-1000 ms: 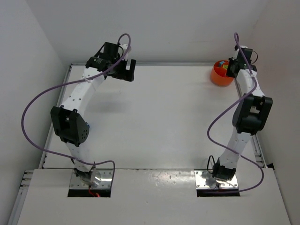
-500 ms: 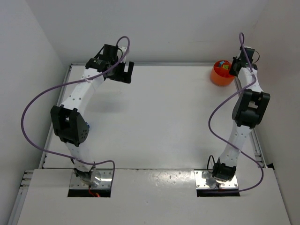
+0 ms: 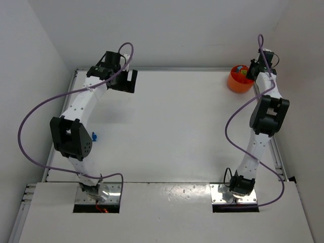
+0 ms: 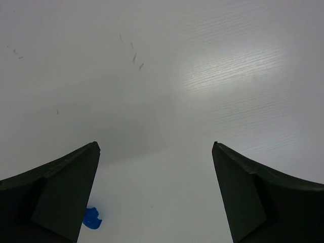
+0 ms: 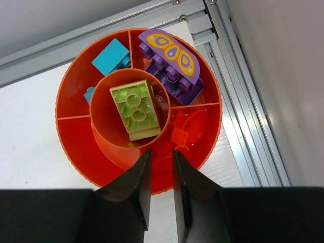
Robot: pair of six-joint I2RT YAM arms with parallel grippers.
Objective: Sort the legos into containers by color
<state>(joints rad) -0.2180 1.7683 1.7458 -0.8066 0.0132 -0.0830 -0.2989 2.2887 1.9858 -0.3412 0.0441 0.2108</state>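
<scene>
We find the right tool (image 5: 161,153) narrowly parted over the orange tub (image 5: 73,139), apparently leaving an orange lego (image 5: 180,136) in its compartment; the left tool (image 4: 155,145) is spread wide.

readable text: none | labels, brands: none | numbers, signs: none — all views

A white table (image 3: 172,126) stands between plain white walls (image 3: 177,30). A grey metal rail (image 5: 240,101) runs along its right edge. Soft light leaves a pale glare (image 4: 228,71) on the surface.
</scene>
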